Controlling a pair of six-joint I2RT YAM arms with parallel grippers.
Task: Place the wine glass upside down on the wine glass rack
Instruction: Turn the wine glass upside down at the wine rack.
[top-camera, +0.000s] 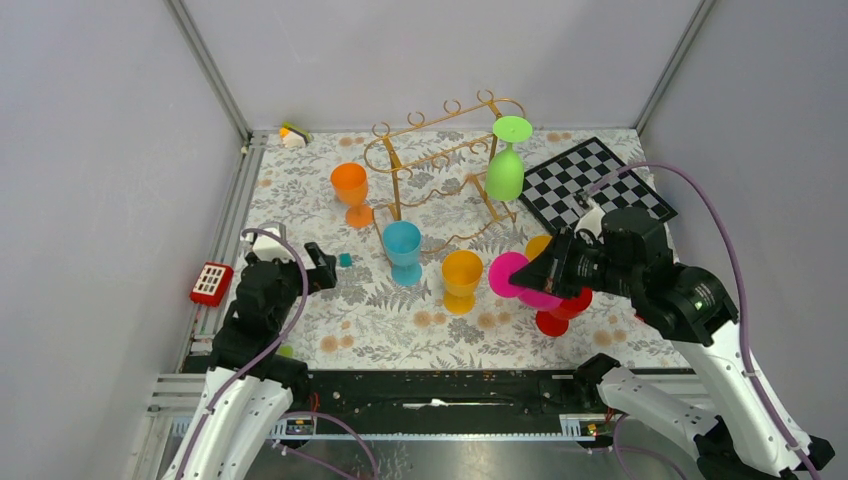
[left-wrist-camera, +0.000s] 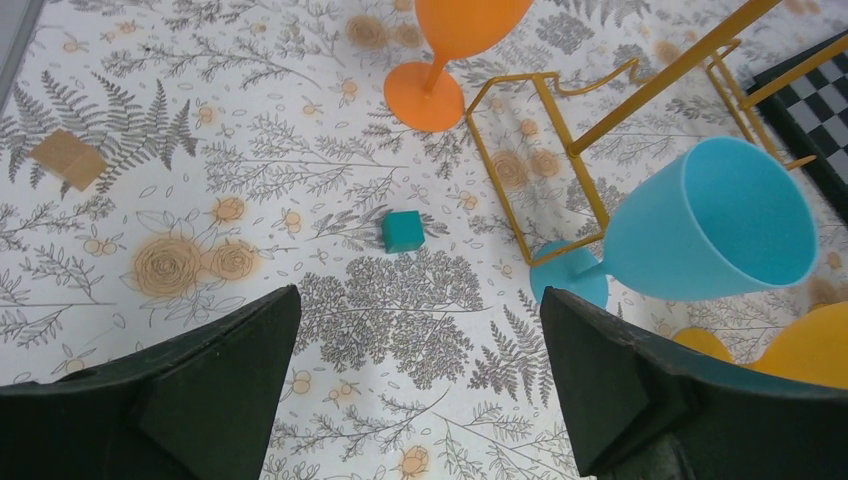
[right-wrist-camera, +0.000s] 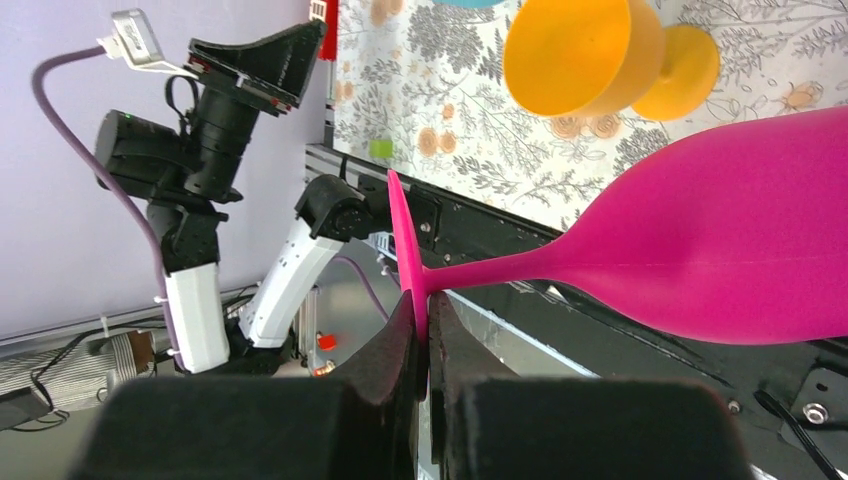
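Note:
The gold wire rack (top-camera: 394, 185) stands at the back middle of the table, and a green wine glass (top-camera: 507, 165) hangs upside down from its right end. My right gripper (top-camera: 528, 280) is shut on the foot of a magenta wine glass (top-camera: 512, 276). It holds the glass upside down and tilted above the table, with the foot toward the left. In the right wrist view the fingertips (right-wrist-camera: 425, 325) pinch the foot's thin disc and the bowl (right-wrist-camera: 720, 250) extends right. My left gripper (top-camera: 325, 268) is open and empty over the mat (left-wrist-camera: 420, 300), left of the rack's base (left-wrist-camera: 650, 95).
An orange glass (top-camera: 350, 190) stands upright left of the rack, and a blue glass (top-camera: 403, 250) and a yellow-orange glass (top-camera: 462, 278) stand upright in front of it. A red glass (top-camera: 558, 316) sits under my right gripper. A checkerboard (top-camera: 590, 185) lies back right, with a small teal cube (left-wrist-camera: 403, 231) and a red-and-white block (top-camera: 211, 283) at the left.

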